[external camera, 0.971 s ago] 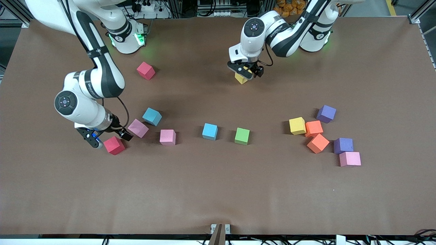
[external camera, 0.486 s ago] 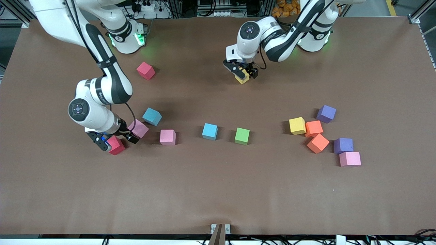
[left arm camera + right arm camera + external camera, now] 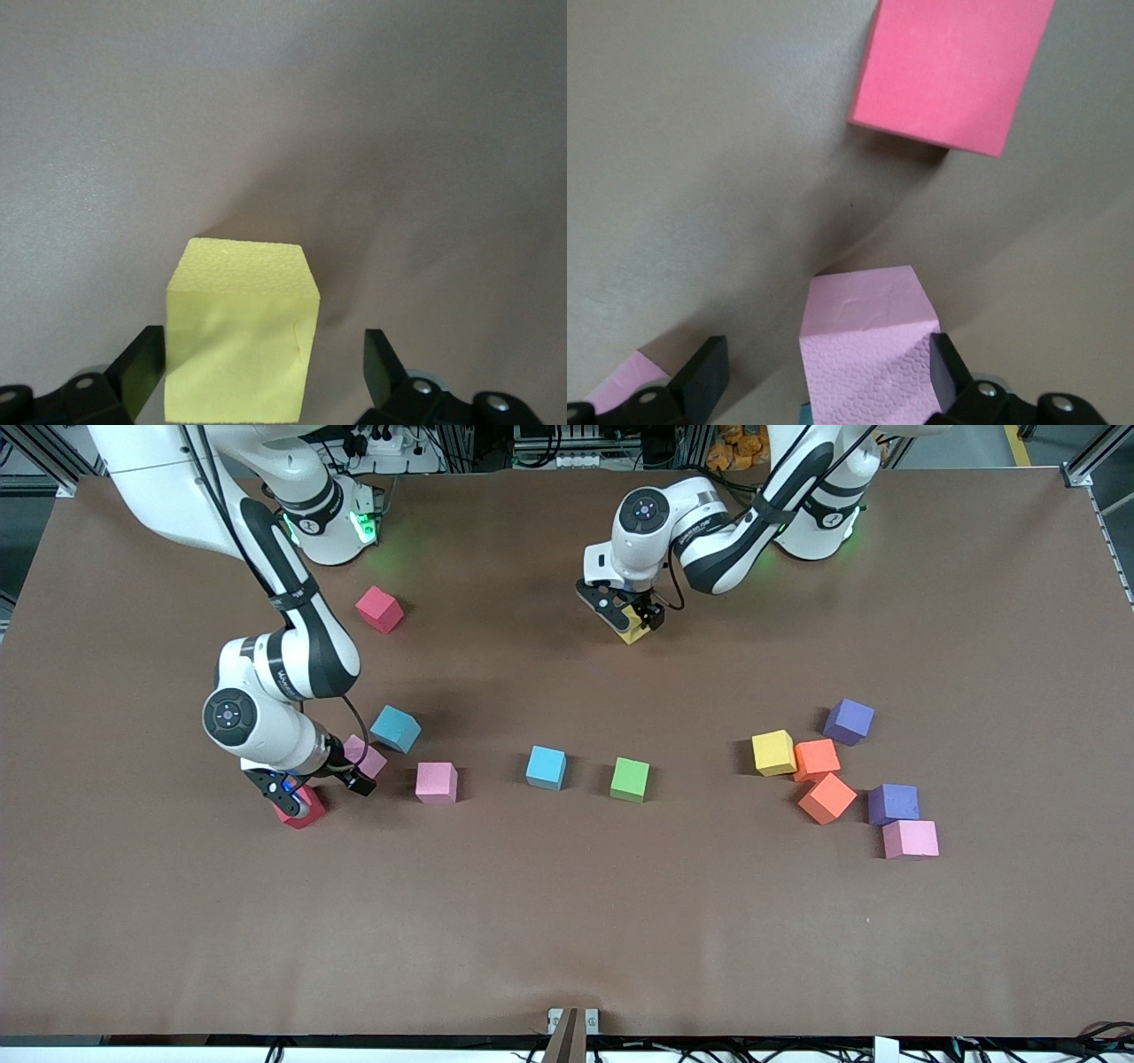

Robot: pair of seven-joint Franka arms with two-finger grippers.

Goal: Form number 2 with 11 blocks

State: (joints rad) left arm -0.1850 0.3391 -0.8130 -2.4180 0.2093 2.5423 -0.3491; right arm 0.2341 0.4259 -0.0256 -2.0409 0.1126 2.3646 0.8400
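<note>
L end effector (image 3: 627, 613) astride yellow block (image 3: 633, 632), R end effector (image 3: 321, 790) at pink block (image 3: 366, 756)

Coloured blocks (image 3: 630, 779) scattered loose on table, no digit formed

I see my right gripper (image 3: 824, 376) with its two black fingers (image 3: 704, 372) spread wide apart. A pink block (image 3: 868, 341) sits between them, closer to one finger, and I can't tell if it touches that finger. A red block (image 3: 952, 75) lies on the brown table (image 3: 700, 177), apart from the pink one. A corner of another pink block (image 3: 625, 376) peeks in beside the other finger.
</note>
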